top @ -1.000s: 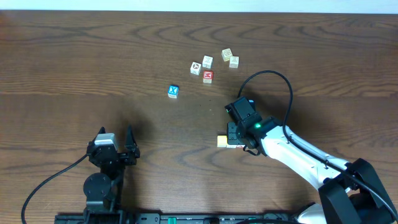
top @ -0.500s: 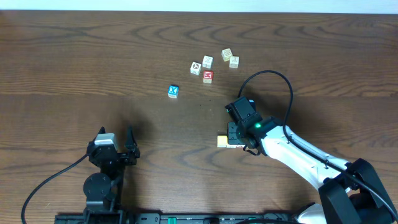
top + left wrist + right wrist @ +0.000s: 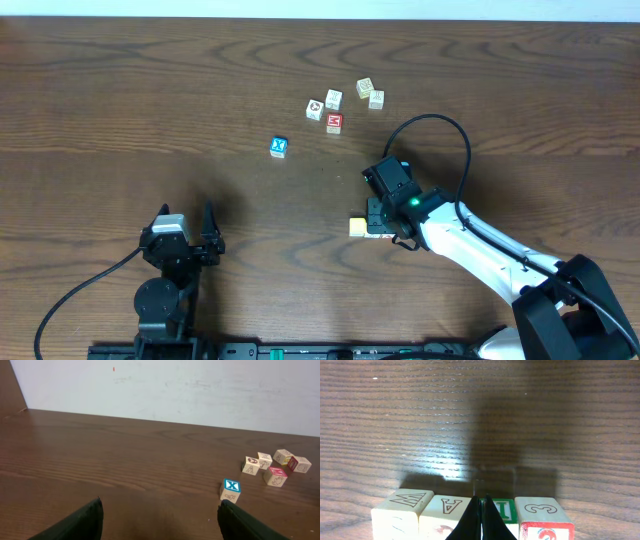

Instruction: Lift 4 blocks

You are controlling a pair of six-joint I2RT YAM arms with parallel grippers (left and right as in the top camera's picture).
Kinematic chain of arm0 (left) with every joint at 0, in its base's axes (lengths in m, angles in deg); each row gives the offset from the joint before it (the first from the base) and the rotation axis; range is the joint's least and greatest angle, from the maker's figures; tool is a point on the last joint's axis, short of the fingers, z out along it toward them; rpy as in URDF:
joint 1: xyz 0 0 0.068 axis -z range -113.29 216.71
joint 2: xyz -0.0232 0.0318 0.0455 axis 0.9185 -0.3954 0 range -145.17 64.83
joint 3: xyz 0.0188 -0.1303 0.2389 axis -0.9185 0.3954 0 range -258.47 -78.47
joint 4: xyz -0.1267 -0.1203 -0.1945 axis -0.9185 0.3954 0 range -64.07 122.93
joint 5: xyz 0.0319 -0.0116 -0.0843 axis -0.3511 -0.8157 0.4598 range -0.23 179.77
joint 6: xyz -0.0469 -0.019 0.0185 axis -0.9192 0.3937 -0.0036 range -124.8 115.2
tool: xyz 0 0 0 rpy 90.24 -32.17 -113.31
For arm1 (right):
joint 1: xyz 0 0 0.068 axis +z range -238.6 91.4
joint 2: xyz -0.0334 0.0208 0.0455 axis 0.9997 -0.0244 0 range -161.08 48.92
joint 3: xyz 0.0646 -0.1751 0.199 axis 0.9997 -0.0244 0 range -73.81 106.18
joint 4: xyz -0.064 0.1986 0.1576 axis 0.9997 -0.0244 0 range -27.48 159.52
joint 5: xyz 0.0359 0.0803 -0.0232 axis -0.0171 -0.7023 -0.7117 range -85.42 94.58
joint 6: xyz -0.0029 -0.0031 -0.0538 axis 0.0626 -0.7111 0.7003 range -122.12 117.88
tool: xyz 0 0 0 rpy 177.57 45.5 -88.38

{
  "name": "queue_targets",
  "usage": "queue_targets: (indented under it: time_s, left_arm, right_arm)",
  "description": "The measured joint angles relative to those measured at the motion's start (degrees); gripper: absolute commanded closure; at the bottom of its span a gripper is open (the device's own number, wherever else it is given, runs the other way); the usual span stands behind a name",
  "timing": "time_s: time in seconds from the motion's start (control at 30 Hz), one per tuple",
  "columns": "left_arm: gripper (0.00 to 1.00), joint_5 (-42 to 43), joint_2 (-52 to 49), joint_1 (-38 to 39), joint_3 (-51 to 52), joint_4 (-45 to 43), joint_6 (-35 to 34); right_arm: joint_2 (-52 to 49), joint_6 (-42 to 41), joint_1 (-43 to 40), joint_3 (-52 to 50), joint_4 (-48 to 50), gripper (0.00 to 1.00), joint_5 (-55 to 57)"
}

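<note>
Clenched tight, the jaws of the right gripper point(image 3: 481, 517) hold nothing: we see the two black fingers pressed flat together, their joined tip over the seam between the two middle cubes of a row. Whether the tip touches the wood we cannot tell. That row is the four blocks point(image 3: 445, 510), side by side and touching on the table point(image 3: 120, 90): one with a W, one with an A, one with a green face, one with a red 3. From overhead only the pale yellow end block point(image 3: 357, 227) shows beside the gripper; the arm covers the others. On the left gripper point(image 3: 160, 502) the jaws stand spread wide and empty, well above the wood near the front edge, well apart from every cube. We see a dark brown wood-grain tabletop and a plain pale wall point(image 3: 165, 385) behind it. Farther back lie a blue X cube point(image 3: 279, 147), a red cube point(image 3: 334, 123) and four pale loose cubes point(image 3: 333, 98) near it.
</note>
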Motion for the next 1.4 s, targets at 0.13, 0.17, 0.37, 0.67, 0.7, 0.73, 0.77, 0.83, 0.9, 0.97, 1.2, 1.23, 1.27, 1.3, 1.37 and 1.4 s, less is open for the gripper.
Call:
queue_targets:
  time_s: [0.13, 0.17, 0.37, 0.67, 0.7, 0.73, 0.77, 0.83, 0.9, 0.97, 1.2, 1.23, 1.27, 1.3, 1.37, 1.4]
  left_arm:
    - [0.27, 0.0, 0.0, 0.0, 0.0, 0.0, 0.0]
    - [0.27, 0.0, 0.0, 0.0, 0.0, 0.0, 0.02]
    - [0.27, 0.0, 0.0, 0.0, 0.0, 0.0, 0.0]
    - [0.26, 0.02, 0.0, 0.0, 0.0, 0.0, 0.02]
    - [0.26, 0.0, 0.0, 0.0, 0.0, 0.0, 0.0]
    - [0.27, 0.0, 0.0, 0.0, 0.0, 0.0, 0.0]
    - [0.26, 0.0, 0.0, 0.0, 0.0, 0.0, 0.0]
    - [0.26, 0.0, 0.0, 0.0, 0.0, 0.0, 0.0]
    - [0.26, 0.0, -0.04, 0.0, 0.0, 0.0, 0.0]
    - [0.27, 0.0, -0.07, 0.0, 0.0, 0.0, 0.02]
    - [0.26, 0.0, -0.11, 0.0, 0.0, 0.0, 0.0]
    - [0.27, 0.0, -0.11, 0.0, 0.0, 0.0, 0.0]
    - [0.27, 0.0, -0.11, 0.0, 0.0, 0.0, 0.0]
    - [0.27, 0.02, -0.11, 0.0, 0.0, 0.0, 0.0]
    - [0.26, 0.02, -0.11, 0.0, 0.0, 0.0, 0.0]
    - [0.27, 0.0, -0.11, 0.0, 0.0, 0.0, 0.0]
  right_arm:
    - [0.0, 0.0, 0.0, 0.0, -0.13, 0.99, 0.0]
    - [0.0, 0.0, 0.0, 0.0, -0.09, 0.99, 0.0]
    - [0.0, 0.13, -0.02, 0.0, 2.49, 0.99, 0.07]
    - [-0.07, 1.05, -4.52, 1.16, 1.79, 0.99, 0.04]
    - [-0.07, 1.07, -5.66, 1.81, 0.28, 0.99, 0.07]
    - [-0.07, 1.09, -6.91, 2.69, -1.31, 0.99, 0.13]
    - [-0.07, 1.09, -7.96, 3.48, -2.84, 0.99, 0.2]
    - [0.02, 1.11, -10.23, 5.27, -5.86, 0.99, 0.52]
    - [0.35, 1.11, -11.91, 6.73, -10.08, 0.99, 1.18]
    - [1.33, 1.11, -13.16, 7.08, -13.77, 0.99, 2.51]
    - [10.21, 4.42, -13.4, 7.08, -18.18, 0.99, 8.07]
    - [12.22, 5.07, -13.4, 7.08, -18.18, 0.99, 8.57]
    - [14.08, 5.7, -13.4, 7.1, -18.18, 0.99, 8.94]
    - [15.87, 6.25, -13.4, 7.1, -18.23, 0.99, 9.16]
    - [18.8, 7.19, -13.4, 7.1, -18.78, 0.99, 9.68]
    - [19.8, 7.43, -13.4, 7.1, -19.89, 0.99, 9.99]
